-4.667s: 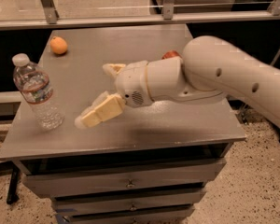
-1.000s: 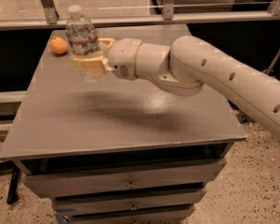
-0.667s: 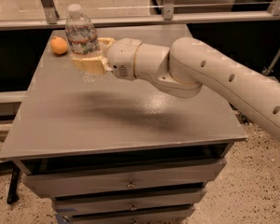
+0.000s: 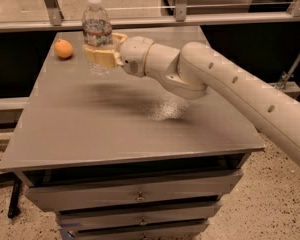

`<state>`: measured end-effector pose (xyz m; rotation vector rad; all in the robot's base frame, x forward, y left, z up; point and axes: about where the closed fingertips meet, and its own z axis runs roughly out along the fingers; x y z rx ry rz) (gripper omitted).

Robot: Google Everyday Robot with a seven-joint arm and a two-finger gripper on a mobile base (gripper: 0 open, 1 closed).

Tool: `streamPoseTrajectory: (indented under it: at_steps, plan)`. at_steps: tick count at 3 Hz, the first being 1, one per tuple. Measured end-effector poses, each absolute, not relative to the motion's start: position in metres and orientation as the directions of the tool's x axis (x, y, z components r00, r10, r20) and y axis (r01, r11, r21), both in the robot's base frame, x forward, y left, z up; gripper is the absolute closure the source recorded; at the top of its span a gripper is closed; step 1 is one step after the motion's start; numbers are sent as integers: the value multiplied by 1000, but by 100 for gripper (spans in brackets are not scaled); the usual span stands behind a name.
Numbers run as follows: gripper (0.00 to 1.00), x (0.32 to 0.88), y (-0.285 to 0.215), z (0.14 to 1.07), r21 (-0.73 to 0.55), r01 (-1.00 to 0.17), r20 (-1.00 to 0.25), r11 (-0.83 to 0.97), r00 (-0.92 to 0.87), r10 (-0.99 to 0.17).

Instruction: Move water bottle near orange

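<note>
The water bottle (image 4: 96,31) is clear ribbed plastic with a white cap and is held upright above the back left of the grey table (image 4: 135,129). My gripper (image 4: 101,53) is shut on the bottle's lower half, its cream fingers (image 4: 102,57) wrapped around it. The bottle's base is well clear of the tabletop. The orange (image 4: 63,49) is small and round and lies on the table's back left corner, a short gap to the left of the bottle.
My white arm (image 4: 225,84) reaches in from the right across the table's back half. The table has drawers (image 4: 140,196) below its front edge. A metal rail and glass panel (image 4: 155,16) run behind the table. Pale speckled floor lies to either side.
Long before, the bottle stood at the front left and my gripper was open beside it. Over the last second the held bottle has moved a short way near the orange.
</note>
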<state>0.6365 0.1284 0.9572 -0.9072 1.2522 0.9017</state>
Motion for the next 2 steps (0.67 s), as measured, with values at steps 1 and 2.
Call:
streamPoseTrajectory:
  at_steps: [1, 2]
  plan:
    - [100, 675, 132, 964, -71, -927, -992, 368, 103, 68]
    - [100, 718, 143, 972, -98, -939, -993, 329, 114, 31]
